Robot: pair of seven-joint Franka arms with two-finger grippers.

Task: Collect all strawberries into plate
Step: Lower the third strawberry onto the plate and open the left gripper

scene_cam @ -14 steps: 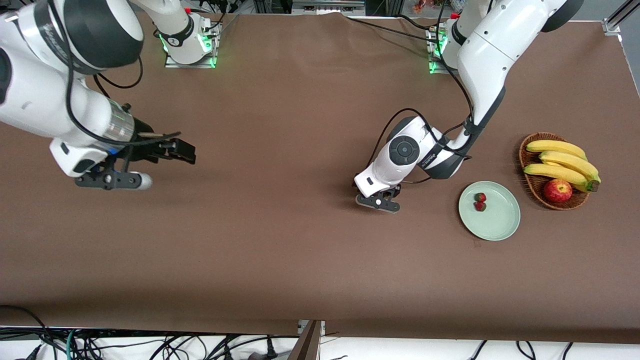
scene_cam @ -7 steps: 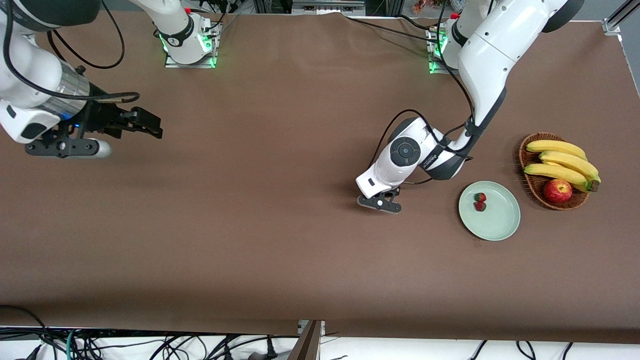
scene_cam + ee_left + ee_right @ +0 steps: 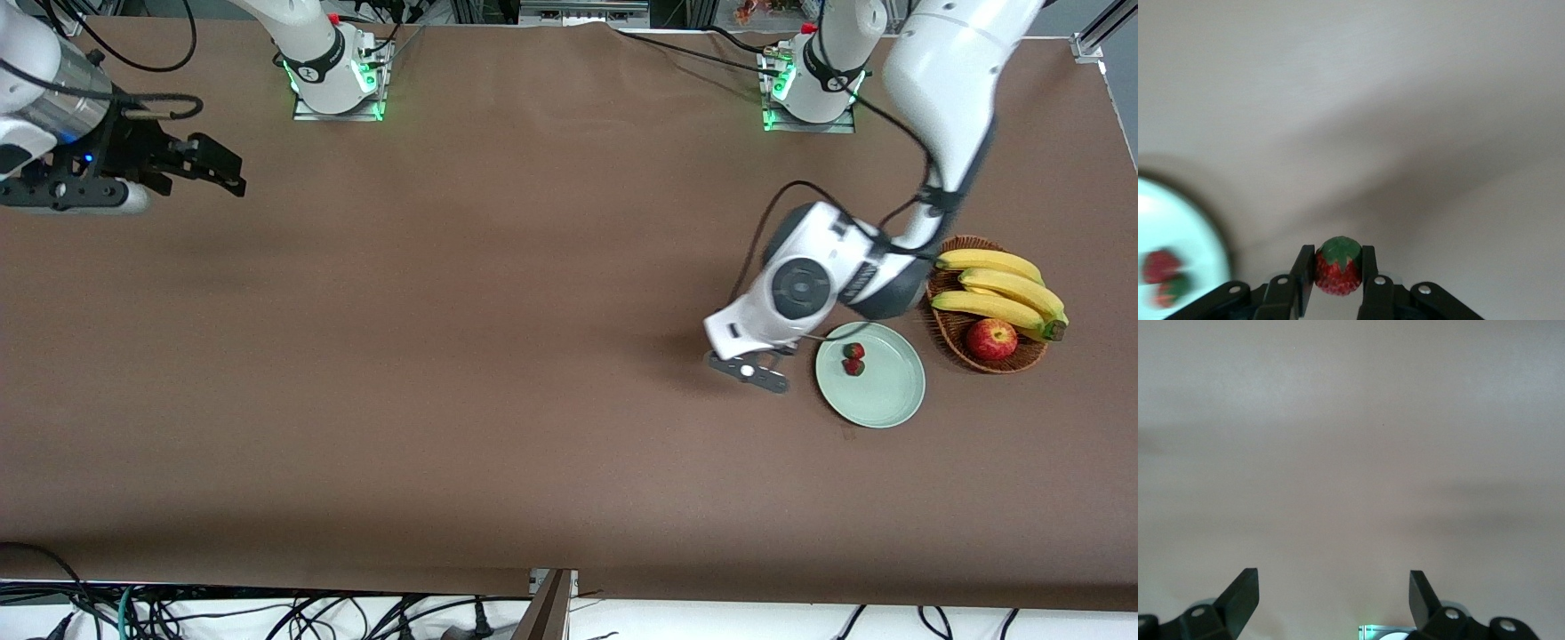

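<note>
- Toward the left arm's end of the table: pale mint-green plate (image 3: 885, 391), lying nearest the front camera of the things there; two strawberries (image 3: 853, 358) resting in it, touching one another, on the part of the dish toward the left gripper.
- Just beside the plate's rim, over bare brown table (image 3: 498, 356): left gripper (image 3: 752, 371), clamped on a third strawberry (image 3: 1337, 267), green cap showing between the two fingers (image 3: 1302, 270) in the left wrist view; plate edge and the two blurred berries at the side of that same view.
- Slightly farther from the camera than the plate, close beside it: brown woven basket (image 3: 949, 327) holding a bunch of bananas (image 3: 1000, 289) and a red apple (image 3: 991, 338).
- No readable brand, label or writing on plate, basket or fruit; small marking on the left arm's wrist too small to read.
- Farthest, at the right arm's end of the table: right gripper (image 3: 191, 169), up over bare table, waiting, fingers (image 3: 1241, 593) spread wide with nothing between them.
</note>
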